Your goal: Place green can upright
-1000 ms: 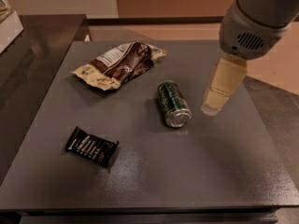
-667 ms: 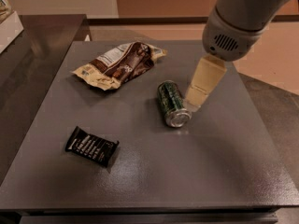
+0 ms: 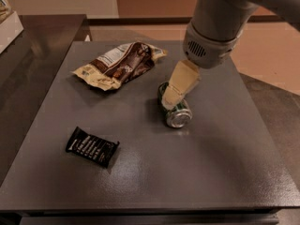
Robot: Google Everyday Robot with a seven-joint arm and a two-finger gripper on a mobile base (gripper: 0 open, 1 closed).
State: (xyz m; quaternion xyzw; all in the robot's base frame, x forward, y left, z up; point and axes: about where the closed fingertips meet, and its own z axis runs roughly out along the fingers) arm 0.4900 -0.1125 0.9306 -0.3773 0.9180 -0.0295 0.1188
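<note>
The green can [image 3: 176, 115] lies on its side near the middle of the grey table [image 3: 197, 172], its shiny silver end facing the front. My gripper [image 3: 172, 97] hangs from the arm at the upper right and its pale fingers [image 3: 180, 81] sit right over the can's far half, hiding that part. I cannot tell whether they touch the can.
A brown and cream snack bag [image 3: 119, 63] lies at the back left of the table. A small black wrapper [image 3: 92, 146] lies at the front left. A darker counter [image 3: 33, 46] adjoins the table's left side. The floor drops away at the right.
The arm and gripper have moved left, from beside the can's right to directly over it. The can, bag and wrapper have not moved.
</note>
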